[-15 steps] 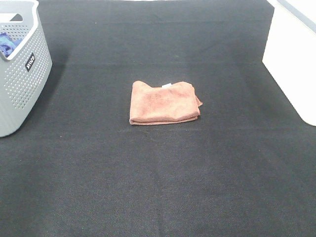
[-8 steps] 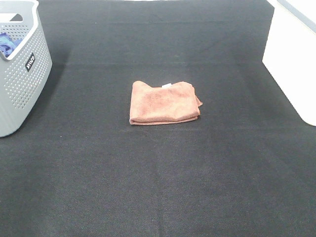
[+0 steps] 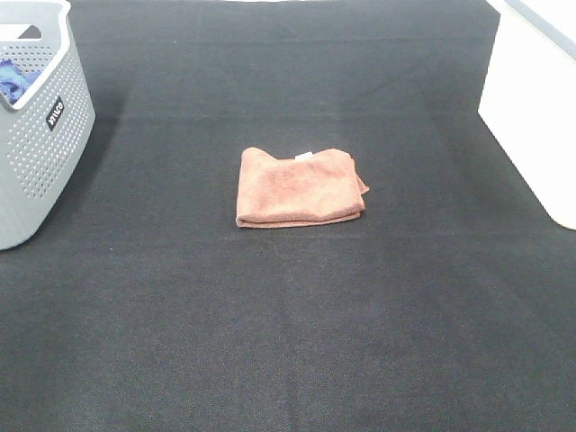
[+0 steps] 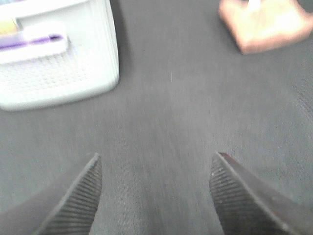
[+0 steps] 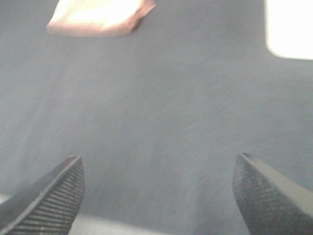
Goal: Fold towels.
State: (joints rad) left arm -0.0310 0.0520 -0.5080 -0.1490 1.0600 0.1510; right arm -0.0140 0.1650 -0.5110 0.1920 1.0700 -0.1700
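Observation:
A rust-brown towel (image 3: 300,186) lies folded into a small rectangle at the middle of the black table, a white tag at its far edge. It also shows in the left wrist view (image 4: 266,24) and in the right wrist view (image 5: 100,17), far from both grippers. My left gripper (image 4: 156,169) is open and empty over bare table. My right gripper (image 5: 159,171) is open and empty over bare table. Neither gripper shows in the exterior high view.
A grey perforated laundry basket (image 3: 36,144) stands at the far left with blue cloth inside; it also shows in the left wrist view (image 4: 58,63). A white bin (image 3: 535,108) stands at the far right edge and shows in the right wrist view (image 5: 289,27).

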